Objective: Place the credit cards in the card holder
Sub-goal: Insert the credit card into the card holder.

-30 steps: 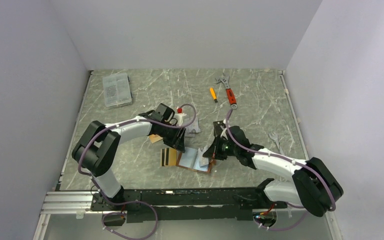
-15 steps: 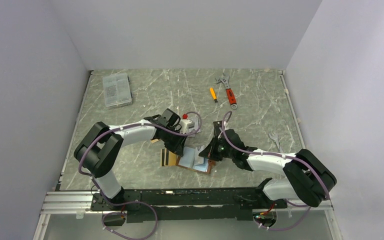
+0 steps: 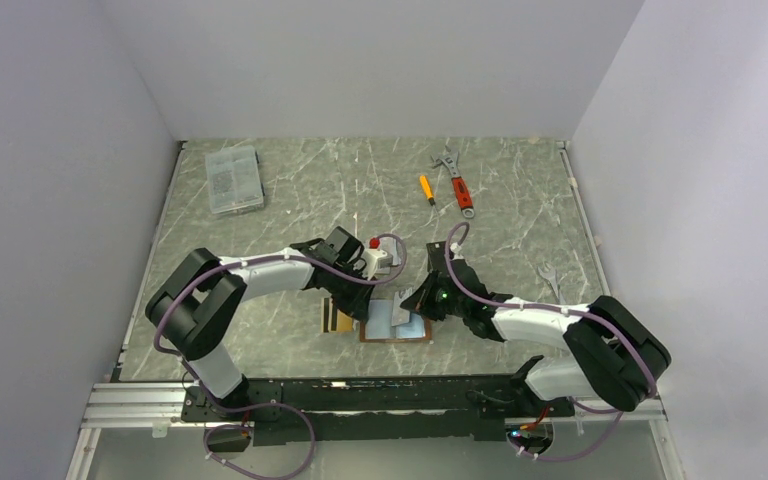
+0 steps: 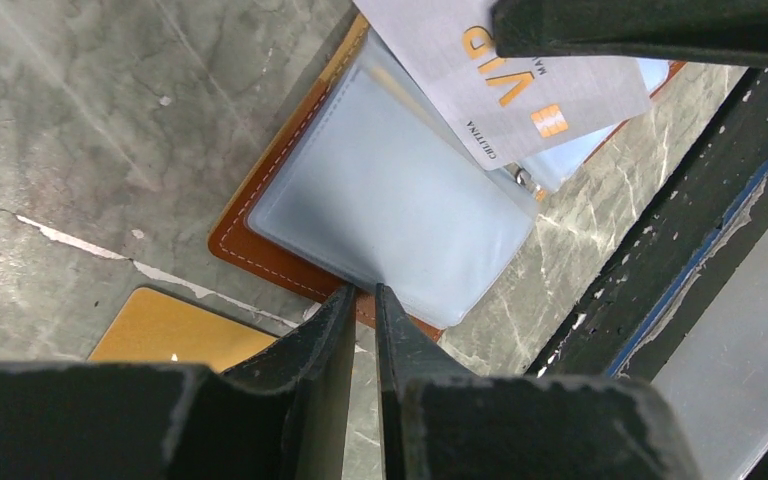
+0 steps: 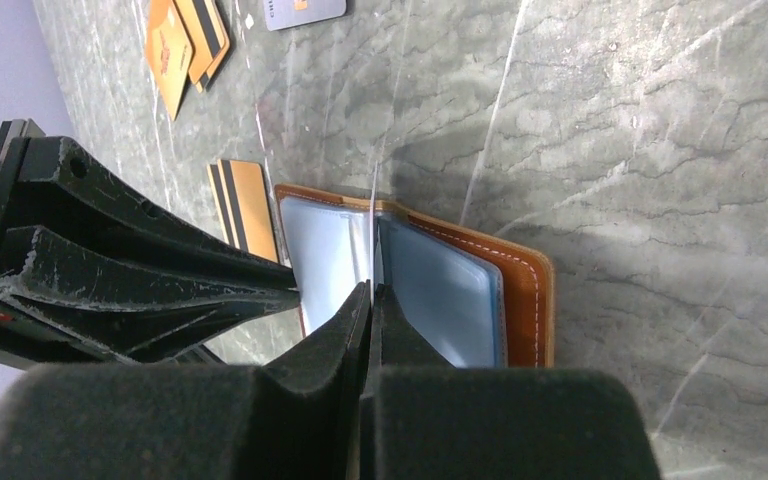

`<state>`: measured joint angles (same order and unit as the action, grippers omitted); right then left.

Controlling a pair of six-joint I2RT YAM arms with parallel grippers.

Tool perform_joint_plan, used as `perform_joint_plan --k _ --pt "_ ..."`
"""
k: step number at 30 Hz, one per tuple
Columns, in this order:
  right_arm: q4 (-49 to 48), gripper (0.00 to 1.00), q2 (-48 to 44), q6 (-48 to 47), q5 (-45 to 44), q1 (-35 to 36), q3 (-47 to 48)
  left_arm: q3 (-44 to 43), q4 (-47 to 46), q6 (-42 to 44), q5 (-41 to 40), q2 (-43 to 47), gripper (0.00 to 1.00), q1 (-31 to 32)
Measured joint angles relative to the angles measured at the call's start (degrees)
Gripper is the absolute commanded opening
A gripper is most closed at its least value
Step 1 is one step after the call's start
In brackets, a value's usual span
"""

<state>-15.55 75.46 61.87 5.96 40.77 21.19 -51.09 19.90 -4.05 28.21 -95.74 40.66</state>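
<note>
Where both arms meet at the near middle of the table (image 3: 290,190), card holder (image 5: 525,300) lies open, leather down, clear sleeves (image 4: 390,210) up; sleeve contents not discernible. Silver-grey card (image 4: 520,90), marked VIP: pinched edge-on in right gripper (image 5: 372,290), fingers pressed together, held over the sleeves. Left gripper (image 4: 363,295): reaching in low from the left, fingers nearly together, tips at holder's edge; grip on a sleeve cannot be told. Gold striped card (image 5: 245,210): flat, just beside holder.
</note>
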Motion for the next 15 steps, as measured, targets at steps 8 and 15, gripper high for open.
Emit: perform_joint_plan --k 8,15 --pt "-2.7 0.00 0.6 0.2 0.5 0.0 -1.0 0.0 0.1 0.3 -0.2 0.0 0.17 0.7" --pt "-5.6 0.00 -0.9 0.3 0.8 0.0 -3.6 0.0 0.1 0.2 -0.9 0.0 0.16 1.3"
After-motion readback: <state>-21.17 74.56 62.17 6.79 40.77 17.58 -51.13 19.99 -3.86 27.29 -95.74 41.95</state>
